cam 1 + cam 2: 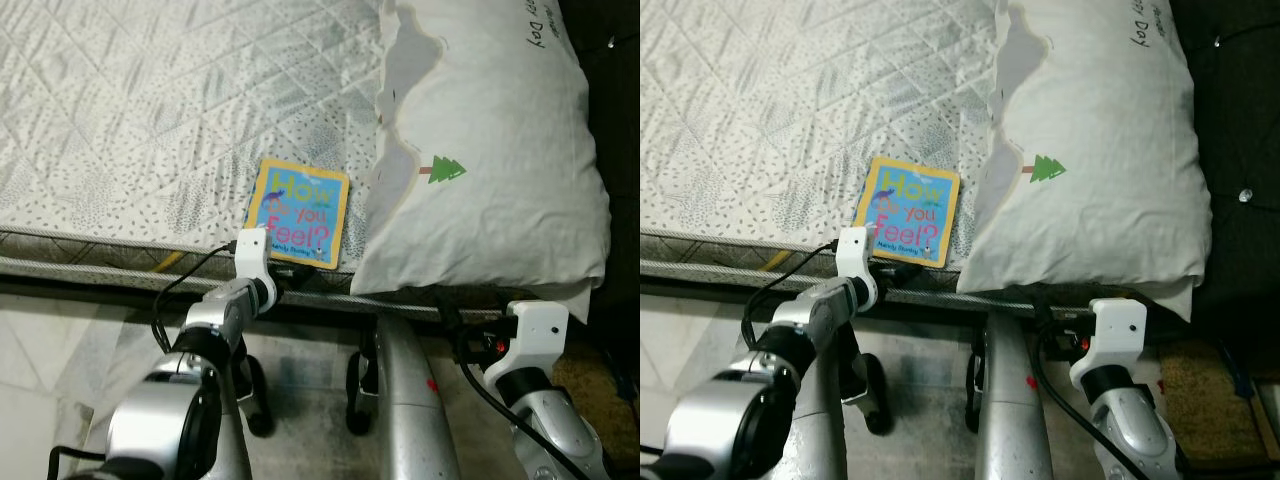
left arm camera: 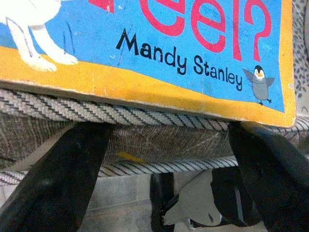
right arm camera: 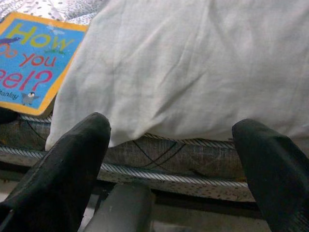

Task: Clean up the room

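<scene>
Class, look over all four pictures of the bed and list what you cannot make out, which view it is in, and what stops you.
1. Book: in the left wrist view, the title is cut off by the frame's top.
2. Pillow: its printed words run off the top edge in the eye views.
3. Mattress under the pillow: hidden by the pillow.
4. Left gripper and right gripper: in the eye views, their jaws are hidden behind the white wrist housings.

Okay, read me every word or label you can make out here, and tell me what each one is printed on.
"How Do you Feel?" – title on the children's book lying at the mattress edge; "Do" is faint.
"Mandy Stanley" – author name along the book's bottom edge, clear in the left wrist view.
"...Day" – end of a line printed on the white pillow; the rest is cut off.
</scene>
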### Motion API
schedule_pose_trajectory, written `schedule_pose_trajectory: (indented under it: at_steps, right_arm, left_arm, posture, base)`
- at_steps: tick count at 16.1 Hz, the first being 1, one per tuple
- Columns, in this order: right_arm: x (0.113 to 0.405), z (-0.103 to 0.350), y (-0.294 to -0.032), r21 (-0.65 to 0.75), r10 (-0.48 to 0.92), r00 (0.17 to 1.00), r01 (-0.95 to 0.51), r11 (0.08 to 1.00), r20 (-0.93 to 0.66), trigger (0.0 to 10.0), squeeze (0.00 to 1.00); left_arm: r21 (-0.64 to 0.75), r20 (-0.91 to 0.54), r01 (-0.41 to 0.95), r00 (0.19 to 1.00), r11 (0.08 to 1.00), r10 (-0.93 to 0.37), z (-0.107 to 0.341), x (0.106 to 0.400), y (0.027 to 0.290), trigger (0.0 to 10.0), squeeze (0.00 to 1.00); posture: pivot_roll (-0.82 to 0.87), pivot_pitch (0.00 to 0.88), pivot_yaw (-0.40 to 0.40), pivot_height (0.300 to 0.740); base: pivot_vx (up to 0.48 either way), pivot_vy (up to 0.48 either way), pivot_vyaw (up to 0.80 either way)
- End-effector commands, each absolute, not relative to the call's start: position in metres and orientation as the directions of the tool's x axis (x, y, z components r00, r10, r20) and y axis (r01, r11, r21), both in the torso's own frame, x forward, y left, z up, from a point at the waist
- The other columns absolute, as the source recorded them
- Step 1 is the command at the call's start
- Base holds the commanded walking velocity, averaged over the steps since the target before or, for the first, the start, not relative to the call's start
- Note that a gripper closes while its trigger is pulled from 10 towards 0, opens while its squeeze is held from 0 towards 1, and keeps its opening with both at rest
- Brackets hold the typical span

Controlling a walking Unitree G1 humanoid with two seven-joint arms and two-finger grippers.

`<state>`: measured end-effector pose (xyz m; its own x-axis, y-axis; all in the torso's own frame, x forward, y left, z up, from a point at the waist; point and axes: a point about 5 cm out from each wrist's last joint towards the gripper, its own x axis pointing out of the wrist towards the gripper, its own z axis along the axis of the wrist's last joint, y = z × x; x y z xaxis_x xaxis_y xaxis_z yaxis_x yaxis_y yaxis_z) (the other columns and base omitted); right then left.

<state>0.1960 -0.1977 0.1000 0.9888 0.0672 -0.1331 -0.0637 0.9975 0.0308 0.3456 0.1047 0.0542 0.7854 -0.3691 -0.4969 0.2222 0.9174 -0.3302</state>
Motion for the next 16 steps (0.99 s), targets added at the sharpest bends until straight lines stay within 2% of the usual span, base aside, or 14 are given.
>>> schedule_pose_trajectory:
  at_steps: [1,11,15,16]
  right_arm:
    - [0.191,0.098,-0.202,0.021,0.047,0.987,-0.045,0.999,-0.155,10.0,0.0]
    - [0.194,0.098,-0.202,0.019,0.051,0.987,-0.048,0.999,-0.155,10.0,0.0]
    - [0.196,0.096,-0.203,0.018,0.048,0.987,-0.046,0.999,-0.153,10.0,0.0]
    - [0.198,0.097,-0.202,0.019,0.05,0.988,-0.047,0.999,-0.147,10.0,0.0]
  left_arm:
    - [-0.303,-0.504,0.161,0.81,0.939,-0.301,0.054,0.348,0.119,10.0,0.67]
    - [-0.315,-0.463,0.154,0.837,0.937,-0.293,0.071,0.362,0.114,10.0,0.61]
    - [-0.337,-0.448,0.213,0.82,0.917,-0.355,0.072,0.36,0.098,10.0,0.59]
    - [-0.347,-0.448,0.24,0.806,0.907,-0.385,0.069,0.357,0.092,10.0,0.55]
  posture:
    - [-0.22,0.364,-0.023,0.586]
    - [-0.22,0.354,-0.024,0.586]
    - [-0.22,0.334,-0.019,0.586]
    - [-0.22,0.327,-0.018,0.586]
  base:
    - [0.0,0.0,0.0]
    - [0.0,0.0,0.0]
    - [0.0,0.0,0.0]
    - [0.0,0.0,0.0]
